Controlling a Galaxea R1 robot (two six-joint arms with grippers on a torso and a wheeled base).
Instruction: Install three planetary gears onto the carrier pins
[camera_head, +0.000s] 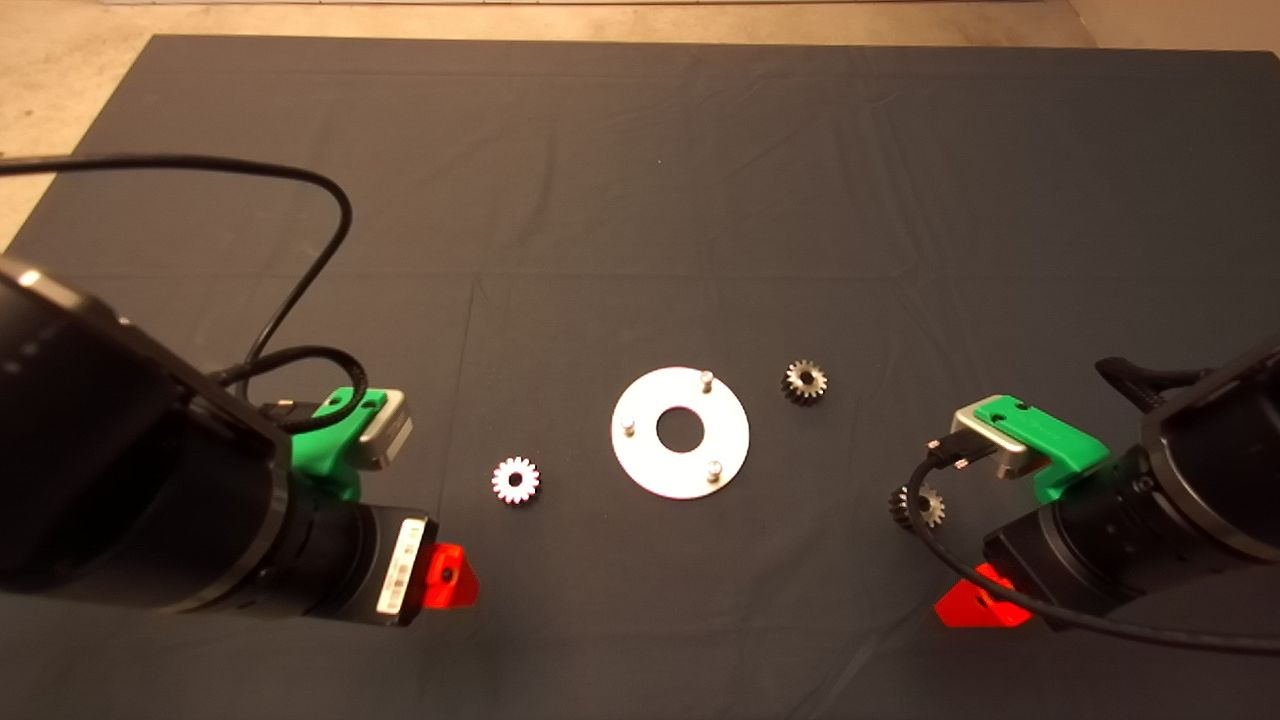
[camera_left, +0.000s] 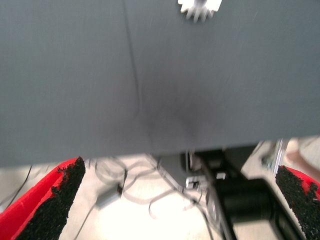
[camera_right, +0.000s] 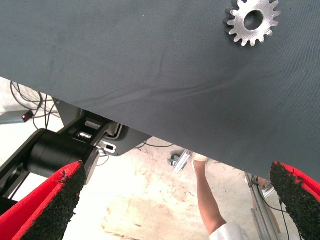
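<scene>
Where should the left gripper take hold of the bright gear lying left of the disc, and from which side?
Across its toothed rim, coming straight down: the bright gear lies flat on the mat with clear space all round, so only its outer edge offers opposing faces.

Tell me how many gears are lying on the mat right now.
3, all loose on the mat. One gear lies left of the carrier disc, one right of it, and one sits partly hidden by the right gripper's cable.

Right gear (camera_head: 918, 506) partly behind cable (camera_head: 925, 520)
</scene>
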